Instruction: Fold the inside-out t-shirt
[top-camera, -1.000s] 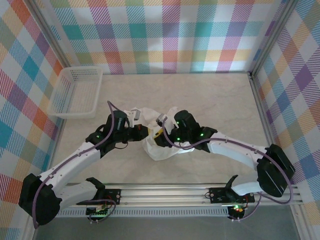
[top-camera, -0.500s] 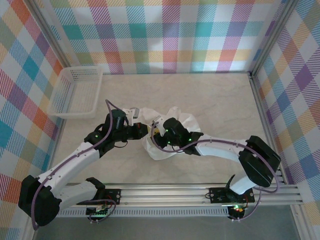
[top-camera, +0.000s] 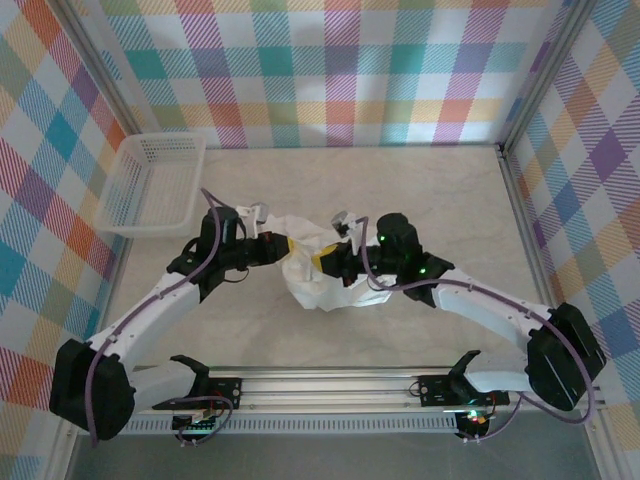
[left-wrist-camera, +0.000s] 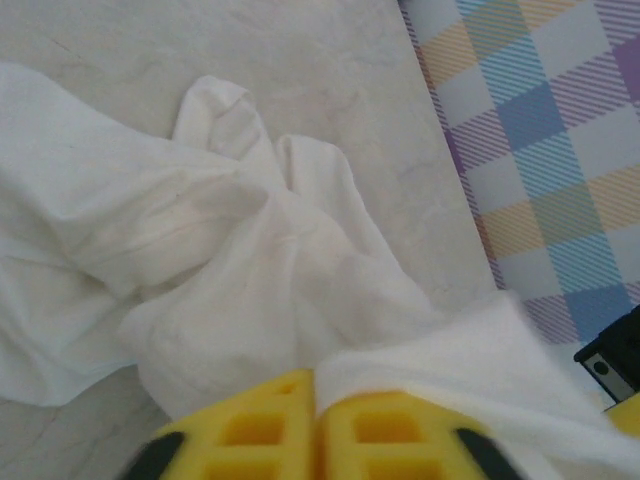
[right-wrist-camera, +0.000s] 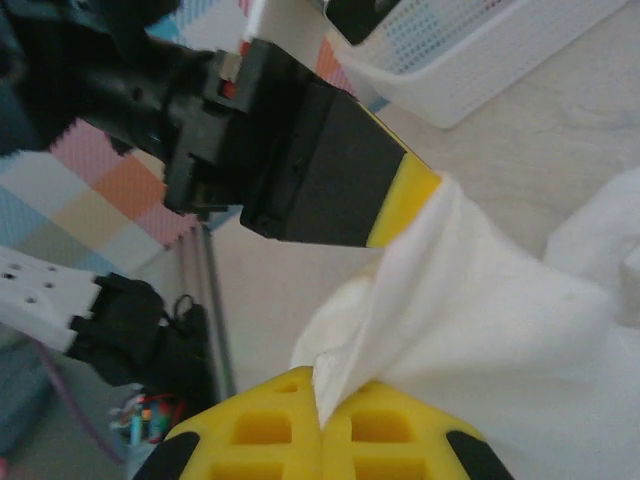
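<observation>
Since the earlier frame, both wrists have drawn apart, the right one swinging out to the right. Our left tool (top-camera: 287, 244) is clamped on a fold of the shirt (top-camera: 325, 288), which lies bunched in the middle of the bench (top-camera: 440, 200). Our right tool (top-camera: 328, 259) is likewise closed on cloth just beside it. We judge that both pinches serve to stretch the bundle open before folding.

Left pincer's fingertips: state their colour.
Yellow; the left pincer, shut on the t-shirt, shows it best in the left wrist view.
</observation>
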